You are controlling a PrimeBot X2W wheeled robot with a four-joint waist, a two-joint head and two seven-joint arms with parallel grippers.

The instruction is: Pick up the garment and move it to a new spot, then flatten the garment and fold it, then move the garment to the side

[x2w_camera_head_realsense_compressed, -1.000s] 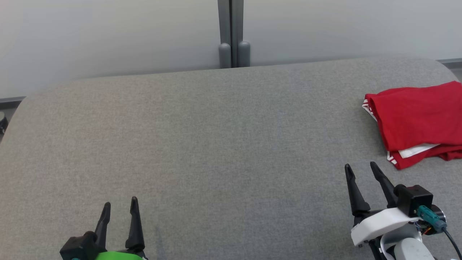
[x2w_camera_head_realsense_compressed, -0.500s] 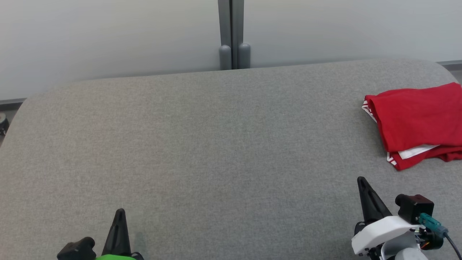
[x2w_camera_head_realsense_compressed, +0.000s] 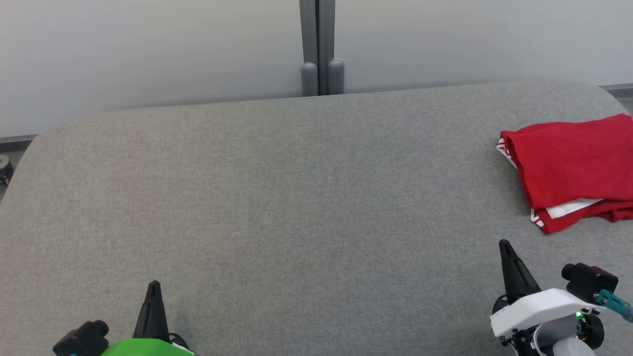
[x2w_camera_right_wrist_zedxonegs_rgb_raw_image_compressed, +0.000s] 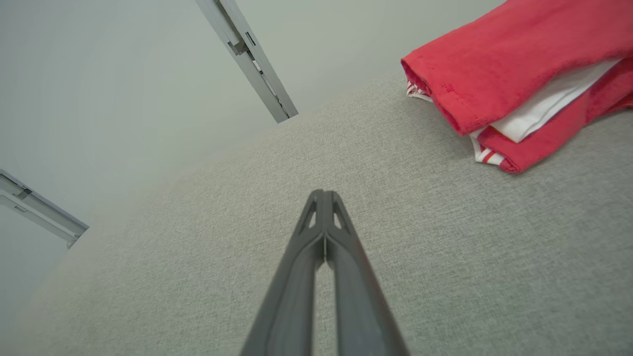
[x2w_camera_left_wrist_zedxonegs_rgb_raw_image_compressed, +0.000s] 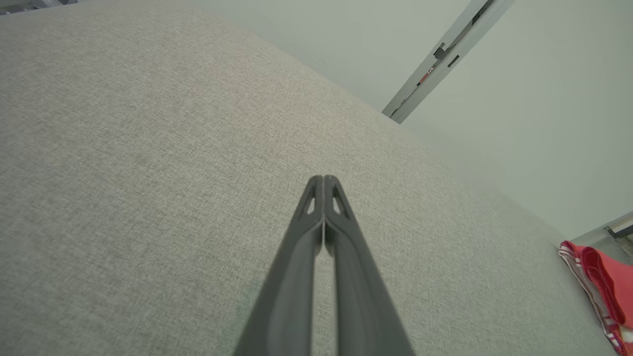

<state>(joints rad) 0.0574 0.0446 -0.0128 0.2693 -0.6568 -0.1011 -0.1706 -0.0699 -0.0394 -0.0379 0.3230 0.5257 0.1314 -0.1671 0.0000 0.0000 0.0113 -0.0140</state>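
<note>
Ahead and to the right of my right gripper lies the folded red garment, near it, long side running across; my left gripper sits well apart. Both are pinched fully together, holding nothing.

Garment, ahead-right of right gripper: red, white inner layer, red/white striped trim. Table under both fingertips: grey heathered weave. Fingers black; left gripper body green, right's white w/ teal plug. Wall beyond fingertips pale grey, post darker grey.
</note>
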